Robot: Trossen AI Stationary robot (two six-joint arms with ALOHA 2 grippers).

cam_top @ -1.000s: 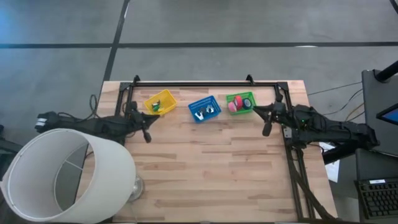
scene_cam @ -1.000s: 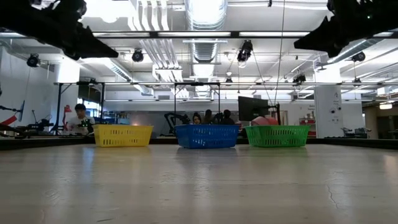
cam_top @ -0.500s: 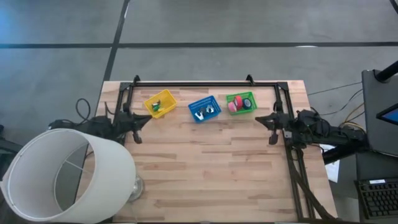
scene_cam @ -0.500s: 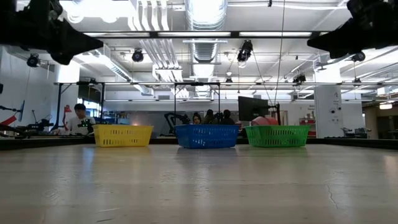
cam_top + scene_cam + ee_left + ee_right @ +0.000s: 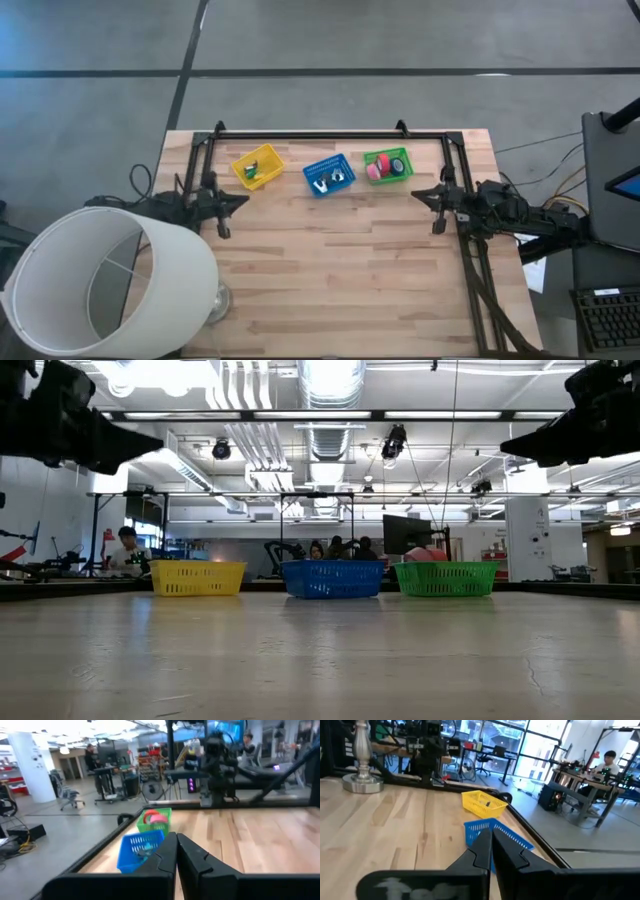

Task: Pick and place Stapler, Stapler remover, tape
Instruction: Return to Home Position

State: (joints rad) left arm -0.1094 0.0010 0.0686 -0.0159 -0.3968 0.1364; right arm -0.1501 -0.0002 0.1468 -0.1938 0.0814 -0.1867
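My left gripper [image 5: 176,836] hangs pinched closed near the left edge of the table [image 5: 330,270], right gripper [image 5: 491,831] likewise near the right edge. Tape [image 5: 376,171] sits in the green basket [image 5: 386,153] by the far edge, seemingly three rolls.

Left tool [image 5: 176,840], right tool [image 5: 490,834]: closed, aloft.

The wooden table [image 5: 320,660] carries a yellow basket [image 5: 198,578], blue basket [image 5: 332,579], green basket [image 5: 446,578] and lamp [image 5: 110,280].
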